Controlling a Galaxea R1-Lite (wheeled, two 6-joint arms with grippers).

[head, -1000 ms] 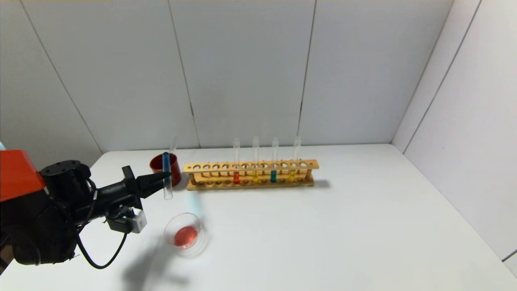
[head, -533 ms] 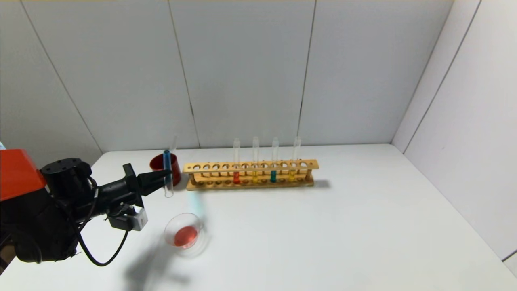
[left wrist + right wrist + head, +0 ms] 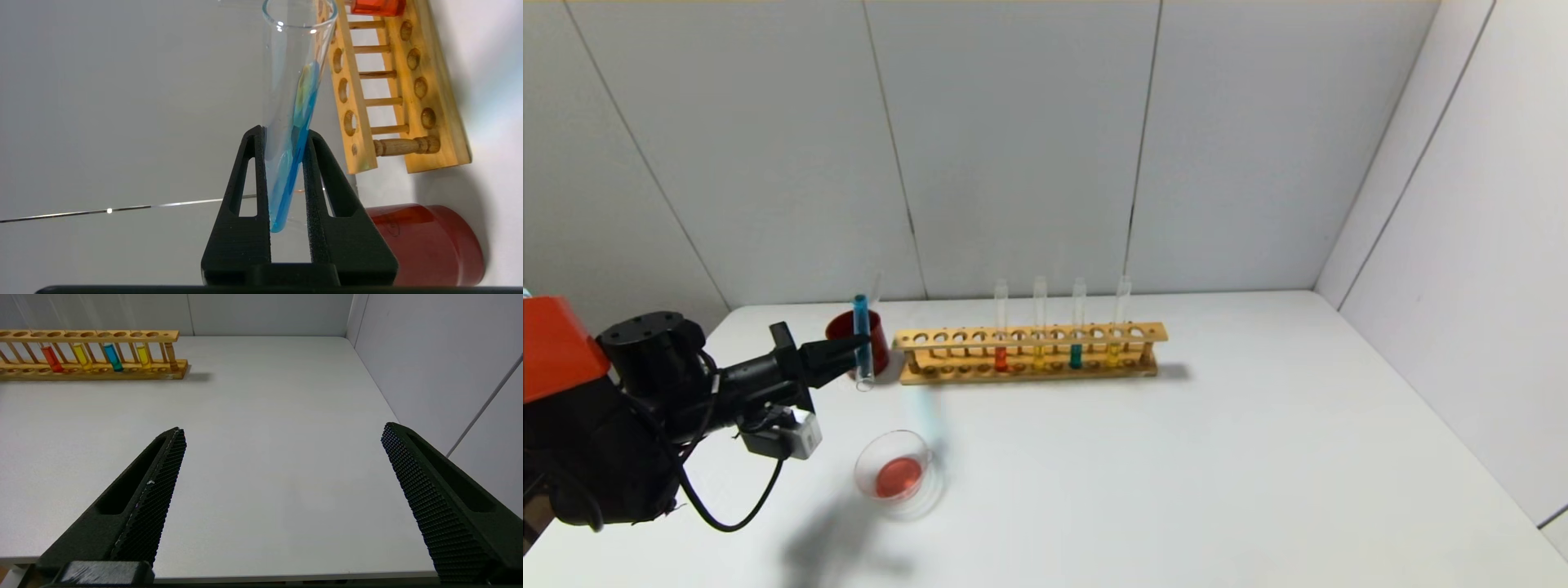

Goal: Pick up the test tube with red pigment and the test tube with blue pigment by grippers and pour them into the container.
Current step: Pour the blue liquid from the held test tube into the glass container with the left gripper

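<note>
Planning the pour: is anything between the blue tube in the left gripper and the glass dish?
Nothing visible: the left gripper holds the tube by the red cup; only bare table separates it from the dish.

Wooden rack point(image 3: 1029, 353) beside red cup point(image 3: 846, 333) (opaque).

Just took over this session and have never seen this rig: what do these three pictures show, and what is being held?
It is a two-armed robot at a white table. One picture looks down from its head; the others look out from each wrist. The left gripper is shut on a glass test tube streaked with blue, beside a dark red cup. A wooden rack holds red, yellow, blue and yellow tubes. A glass dish holds red liquid. The right gripper is open, empty, near the table's edge.
</note>
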